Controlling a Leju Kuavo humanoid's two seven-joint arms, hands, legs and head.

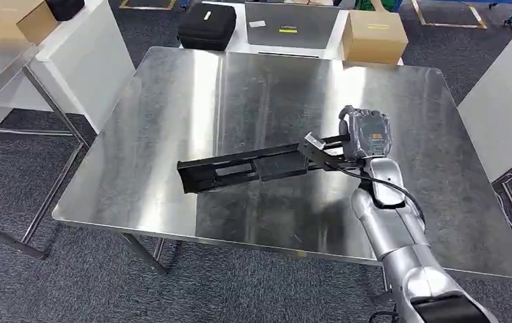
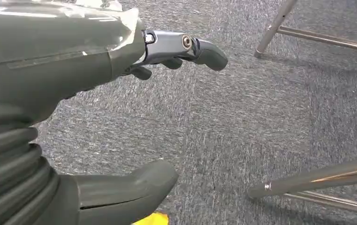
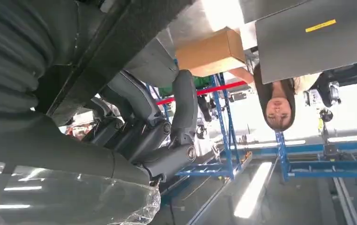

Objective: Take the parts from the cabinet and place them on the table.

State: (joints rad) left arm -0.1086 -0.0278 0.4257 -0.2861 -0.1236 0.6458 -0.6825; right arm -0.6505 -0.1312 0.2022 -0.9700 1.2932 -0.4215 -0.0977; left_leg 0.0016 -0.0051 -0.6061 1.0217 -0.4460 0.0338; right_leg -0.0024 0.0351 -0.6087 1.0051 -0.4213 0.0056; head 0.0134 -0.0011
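While right hand (image 1: 366, 134) fingers clasp black part (image 1: 253, 167) over table (image 1: 172, 121), left hand (image 2: 73, 93) fingers spread.

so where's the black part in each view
Head view: the black part lies lengthwise at mid-table, its right end in the right hand.
Left wrist view: not there.
Right wrist view: a dark bar by the hand.
Shared landmark: the cardboard box.

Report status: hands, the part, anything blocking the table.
Right hand grips the long black part over the steel table. Left hand hangs open over the carpet, fingers apart. Nothing blocking the drop spot.
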